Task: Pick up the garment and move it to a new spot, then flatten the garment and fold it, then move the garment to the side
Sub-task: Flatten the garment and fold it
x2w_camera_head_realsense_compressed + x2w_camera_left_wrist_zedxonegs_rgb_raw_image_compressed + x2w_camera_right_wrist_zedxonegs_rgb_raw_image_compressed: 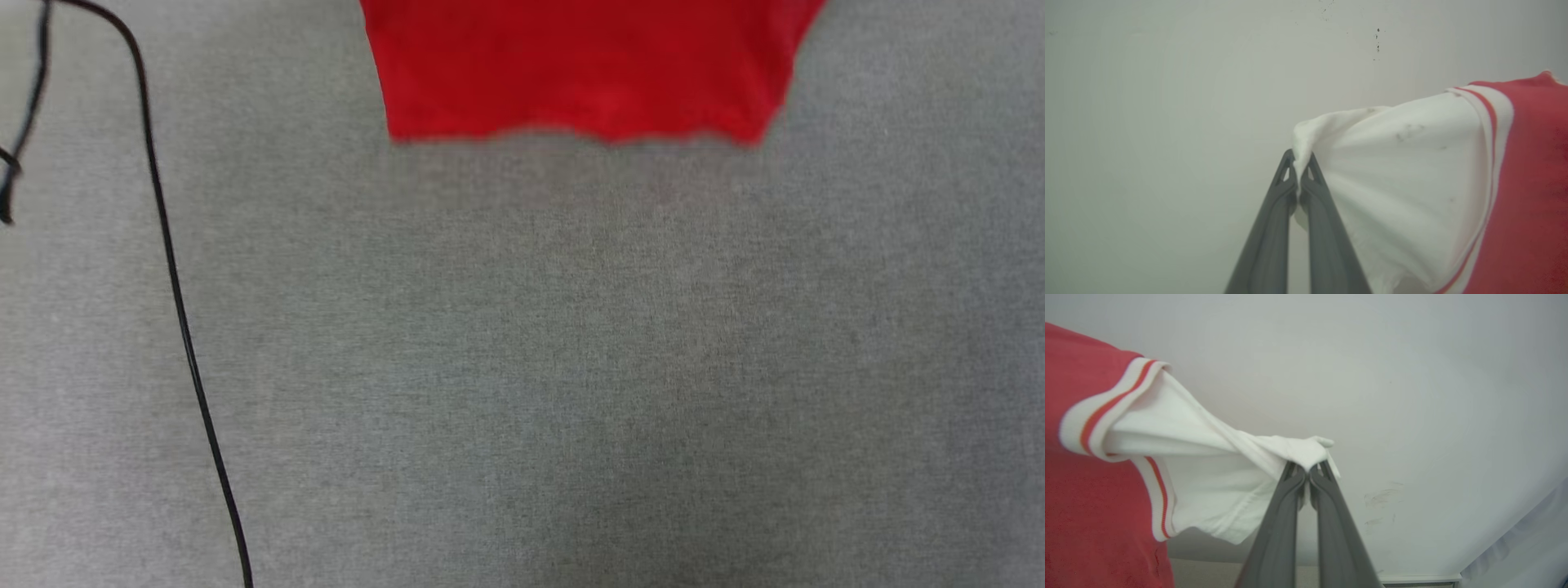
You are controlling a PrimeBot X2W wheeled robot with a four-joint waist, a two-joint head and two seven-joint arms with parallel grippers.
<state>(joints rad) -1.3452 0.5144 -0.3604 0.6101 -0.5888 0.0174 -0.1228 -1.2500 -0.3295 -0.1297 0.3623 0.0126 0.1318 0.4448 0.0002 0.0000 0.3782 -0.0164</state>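
**Garment stretched by its sleeves between two closed hands, above a grey surface.**

The garment (pixel 580 69) is held up and spread. The left hand (pixel 1299 157) is pinched fully shut on the tip of one white sleeve, and the right hand (pixel 1308 467) is pinched shut on the tip of the other. In the head view the red lower hem is seen at the top edge, over the grey woven surface (pixel 522 367); whether they touch cannot be told. A black cable (pixel 171 278) is run down the left side, well apart from the hem. A pale wall (pixel 1167 81) is seen behind both sleeves. Open surface is spread below the hem and to its right.
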